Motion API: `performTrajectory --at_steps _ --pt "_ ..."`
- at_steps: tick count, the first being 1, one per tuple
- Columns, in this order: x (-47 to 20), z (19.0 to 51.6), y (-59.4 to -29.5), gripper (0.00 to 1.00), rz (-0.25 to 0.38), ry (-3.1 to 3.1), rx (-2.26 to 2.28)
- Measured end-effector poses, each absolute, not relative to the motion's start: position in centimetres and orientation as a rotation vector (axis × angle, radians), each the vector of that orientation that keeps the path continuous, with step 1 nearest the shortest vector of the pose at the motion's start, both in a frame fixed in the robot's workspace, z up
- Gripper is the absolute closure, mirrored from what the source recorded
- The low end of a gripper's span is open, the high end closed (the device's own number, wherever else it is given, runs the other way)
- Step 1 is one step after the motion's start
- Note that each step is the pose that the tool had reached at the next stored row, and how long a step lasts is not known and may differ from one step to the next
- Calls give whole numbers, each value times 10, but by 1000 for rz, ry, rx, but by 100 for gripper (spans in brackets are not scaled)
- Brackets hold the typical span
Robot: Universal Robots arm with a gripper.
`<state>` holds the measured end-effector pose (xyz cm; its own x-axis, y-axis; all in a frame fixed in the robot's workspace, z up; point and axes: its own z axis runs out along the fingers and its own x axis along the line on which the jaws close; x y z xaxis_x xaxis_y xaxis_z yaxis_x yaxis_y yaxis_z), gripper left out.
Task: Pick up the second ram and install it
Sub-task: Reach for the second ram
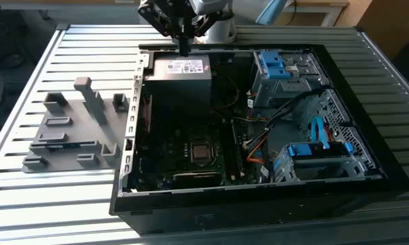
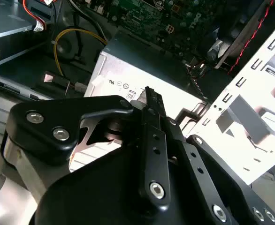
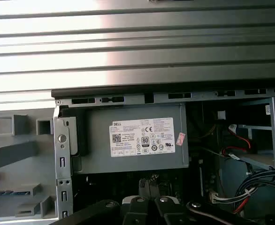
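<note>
While the gripper (image 1: 184,46) hangs above the power supply (image 1: 182,71) at the top of the exterior view, just inside the open computer case (image 1: 133,127), its claw is drawn together into a narrow point with nothing visible between the jaws. As far as I can judge, the second ram (image 1: 60,145) is the thin dark strip lying in a slot of the grey fixture (image 1: 96,109). The fixture sits on the slatted table (image 1: 55,214) at the exterior view's left, well apart from the gripper. Such a stick is probably light and stiff yet fragile, thin and with smooth faces that could slip. The best hold seems to be across its flat faces near mid-length, along the upper edge, clear of the contact edge and without pressing hard on the chips.
</note>
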<state>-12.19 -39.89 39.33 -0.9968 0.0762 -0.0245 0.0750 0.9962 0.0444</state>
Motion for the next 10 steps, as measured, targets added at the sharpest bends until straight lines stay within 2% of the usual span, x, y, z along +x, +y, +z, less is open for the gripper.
performTrajectory --at_steps 10 --pt "-124 393 -399 89 68 3112 118"
